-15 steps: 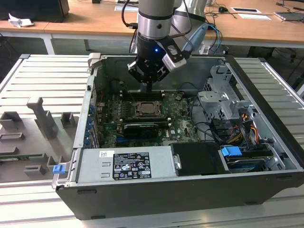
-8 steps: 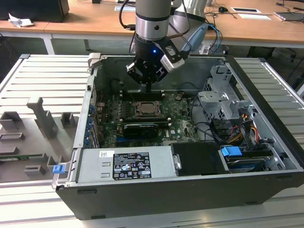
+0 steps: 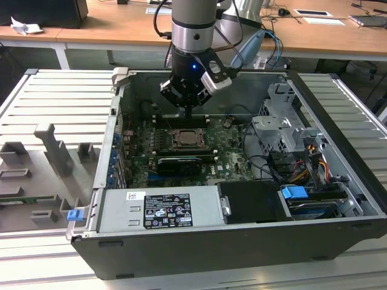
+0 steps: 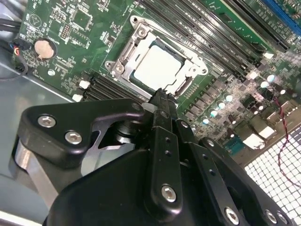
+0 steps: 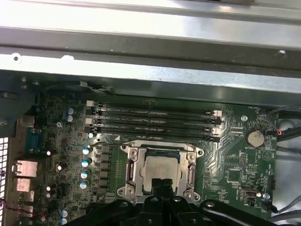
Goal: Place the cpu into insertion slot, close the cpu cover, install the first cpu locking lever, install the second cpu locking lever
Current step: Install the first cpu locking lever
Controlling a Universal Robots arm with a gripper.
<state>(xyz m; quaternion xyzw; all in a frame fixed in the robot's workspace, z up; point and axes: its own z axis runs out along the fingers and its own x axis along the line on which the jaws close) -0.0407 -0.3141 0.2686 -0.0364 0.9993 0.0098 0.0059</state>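
Gripper (image 5: 162, 186) is held clenched and empty just above the cpu (image 5: 162, 167), seated in the insertion slot (image 5: 157, 151) under the apparently lowered cpu cover (image 5: 134, 172); lever locking is judged in hand, calling for fine alignment.

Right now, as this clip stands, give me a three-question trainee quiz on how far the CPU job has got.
1. True or false: the cpu already lies inside the cut-out of the cpu cover.
2. Pick one: in the second wrist view, the gripper points its tips at A) the cpu cover's edge, B) the coin battery, C) the blue connector.
3. One word: are the gripper's fingers open or shut?
Key: 1 true; 2 A; 3 shut.
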